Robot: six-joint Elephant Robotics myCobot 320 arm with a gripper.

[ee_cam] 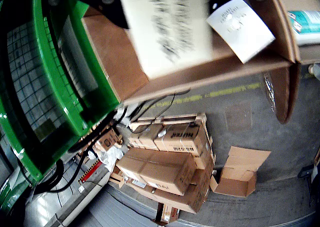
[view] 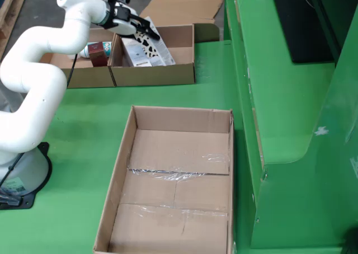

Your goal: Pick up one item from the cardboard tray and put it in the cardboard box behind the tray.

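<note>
Green worktop [view: 89, 108] under a fixed overhead view; green side wall and step on the right of that view; grey floor and flattened cardboard at the top edge.

Large cardboard tray [view: 126, 170] in the foreground, shallow, bottom taped in two seams, no items visible inside; near end cut off by the lower frame edge.

Behind it, cardboard box [view: 168, 75], open-topped, split by a divider into two compartments, or possibly two boxes side by side, not clear which; left compartment partly hidden by the white arm [view: 39, 75], a red-brown carton [view: 98, 52] showing there beside a pale object mostly covered; right compartment holding a white box [view: 134, 55].

End effector [view: 146, 31] over the right compartment, black, clenched on a white printed packet [view: 154, 50] that hangs tilted just above or touching the box contents; contact hard to make out.

Wrist view tilted and blurred: packet [ee_cam: 167, 29] close up, dark script unreadable; a white label [ee_cam: 240, 27] beside it; brown box wall [ee_cam: 200, 69] behind; fingers cut off at the top edge.

Beyond, on the floor: stacked cartons on a pallet [ee_cam: 170, 162], one open empty carton [ee_cam: 240, 172], yellow floor line.

Count: one arm, one tray, two compartments, one held packet.
</note>
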